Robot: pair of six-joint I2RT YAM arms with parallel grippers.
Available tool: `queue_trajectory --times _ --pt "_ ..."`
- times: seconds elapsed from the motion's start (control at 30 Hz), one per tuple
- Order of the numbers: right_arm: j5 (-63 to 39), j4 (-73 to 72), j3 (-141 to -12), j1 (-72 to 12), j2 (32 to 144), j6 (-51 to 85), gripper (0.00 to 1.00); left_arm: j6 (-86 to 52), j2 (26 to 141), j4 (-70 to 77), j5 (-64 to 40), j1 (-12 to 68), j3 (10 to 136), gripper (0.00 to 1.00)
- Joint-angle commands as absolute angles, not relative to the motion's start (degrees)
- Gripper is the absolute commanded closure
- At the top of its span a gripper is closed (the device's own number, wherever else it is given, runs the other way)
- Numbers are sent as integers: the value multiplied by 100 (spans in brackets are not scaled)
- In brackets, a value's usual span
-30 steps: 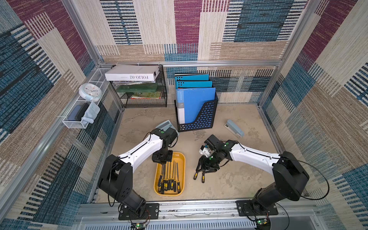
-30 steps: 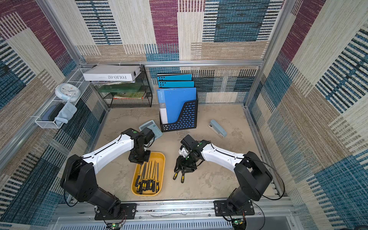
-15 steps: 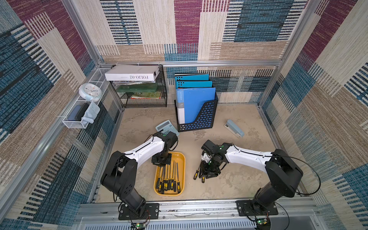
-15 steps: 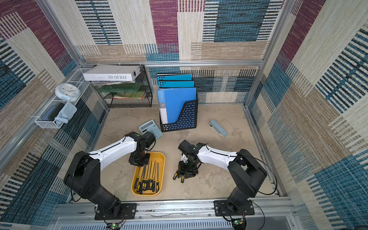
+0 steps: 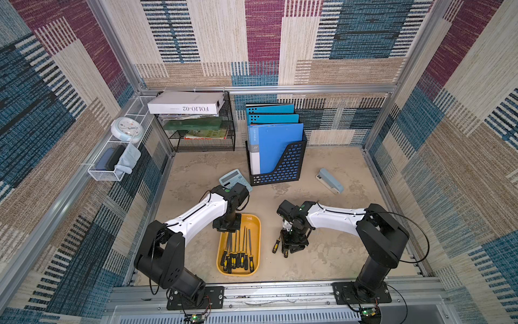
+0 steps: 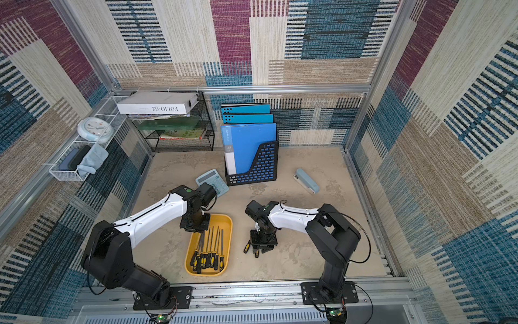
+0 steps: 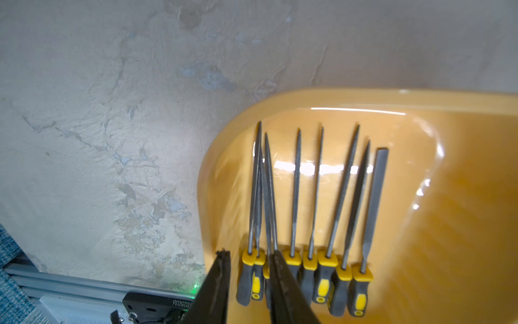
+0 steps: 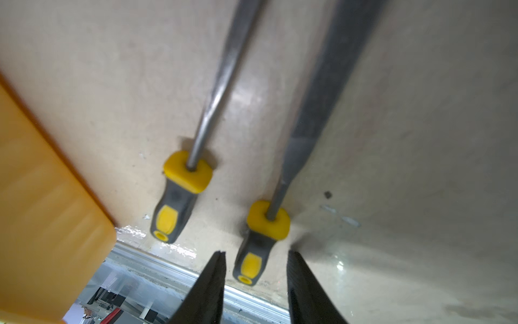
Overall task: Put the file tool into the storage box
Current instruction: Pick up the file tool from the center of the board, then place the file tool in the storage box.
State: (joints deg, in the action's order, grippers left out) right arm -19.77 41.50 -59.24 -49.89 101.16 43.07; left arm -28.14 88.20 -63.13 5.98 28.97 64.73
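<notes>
My right jaws stood narrowly open and empty astride the handle of 1 file (image 8: pixel 252 252), which lay on the desk (image 8: pixel 406 126) near the storage box (image 8: pixel 42 218), handle toward the front edge, shaft running back. My left jaws, slightly parted, hung over the box, farther off.

Bright light, glare in storage box (image 7: pixel 462 224), wrist blur

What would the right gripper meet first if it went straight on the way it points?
Probably the flat file's handle, lying on the table and straddled by the open right gripper; then the table itself. Depth is hard to judge.
</notes>
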Motion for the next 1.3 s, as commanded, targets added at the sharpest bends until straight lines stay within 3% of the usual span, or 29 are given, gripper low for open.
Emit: queue_trajectory --times 0.0,0.27,0.67,1.27 --pt "-1687 4321 -5980 -5036 10227 4280 66 -2908 8736 -6536 395 2892 6675 71" --pt "-1235 4629 -5994 -5045 9958 3963 82 -3018 8583 -6639 -313 2891 7378 67" --pt "-2302 3763 -5766 -5058 8590 3563 86 -4199 8690 -5424 -2458 2982 7492 65" --pt "-2916 3085 -6021 -5108 8618 3840 86 -4920 9121 -4807 -2715 3405 7427 65"
